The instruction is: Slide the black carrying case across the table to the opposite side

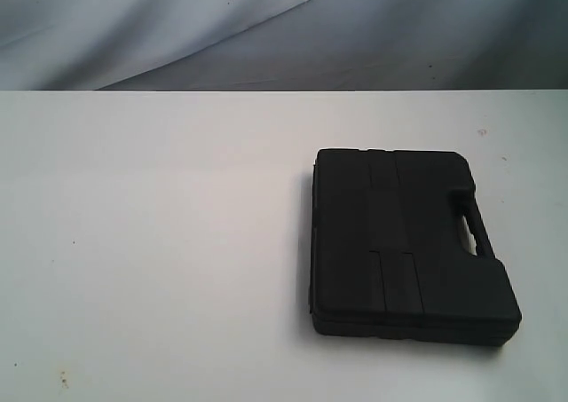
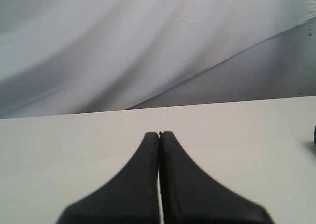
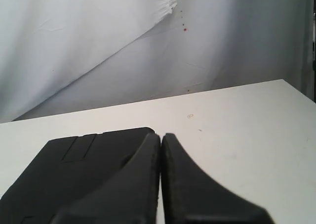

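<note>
White tabletop, one table (image 1: 177, 242), plain and flat, far wider than anything on it; pale grey-white cloth (image 1: 177, 29) hangs in folds behind its far edge. Black carrying case (image 1: 399, 242), count one: matte moulded plastic, rectangular with clipped corners, lying flat and closed, two shallow raised strips running across the lid. It sits on the right half of the table, between the middle and the right edge, nearer the near edge than the far edge, long sides slightly skewed to the table edges. One handle (image 1: 470, 220), moulded into the side facing the right edge, with a pale gap showing through it. Grippers, count two, each with two black fingers. Left gripper (image 2: 159, 133): clenched, fingers pressed together with nothing between them, over bare table. Right gripper (image 3: 161, 135): likewise clenched on nothing, tips in the air, clear of the case lid. Small marks: one faint pink-red smear (image 1: 482, 131) near the far right corner, one reddish speck (image 1: 63, 380) near the near left corner.
</note>
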Controlling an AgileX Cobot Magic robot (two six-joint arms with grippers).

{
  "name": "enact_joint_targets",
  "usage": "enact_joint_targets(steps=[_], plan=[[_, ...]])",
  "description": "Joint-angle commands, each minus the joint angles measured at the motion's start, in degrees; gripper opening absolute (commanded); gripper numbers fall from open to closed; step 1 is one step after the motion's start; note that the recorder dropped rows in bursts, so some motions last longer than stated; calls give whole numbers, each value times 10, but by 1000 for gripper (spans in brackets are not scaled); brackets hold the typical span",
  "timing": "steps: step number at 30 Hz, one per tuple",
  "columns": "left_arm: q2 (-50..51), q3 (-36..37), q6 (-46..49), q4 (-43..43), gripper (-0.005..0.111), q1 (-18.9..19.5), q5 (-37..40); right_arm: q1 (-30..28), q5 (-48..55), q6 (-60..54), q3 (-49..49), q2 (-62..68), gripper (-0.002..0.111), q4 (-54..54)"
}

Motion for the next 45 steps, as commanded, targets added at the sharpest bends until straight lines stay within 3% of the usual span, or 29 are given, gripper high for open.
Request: enact_joint_targets(steps=[1, 10, 14, 27, 45], plan=[[-2, 3, -3, 0, 0, 1, -1, -3, 1, 3, 3, -2, 0, 5], [-2, 3, -1, 0, 0, 1, -1, -3, 2, 32, 3, -2, 0, -23], [-2, 3, -1, 0, 0, 1, -1, -3, 1, -86, 3, -2, 0, 68], [-2, 3, -3, 0, 0, 1, -1, -3, -7, -163, 3, -2, 0, 71], [-2, 3, -2, 0, 0, 1, -1, -3, -9, -162, 3, -2, 0, 76]])
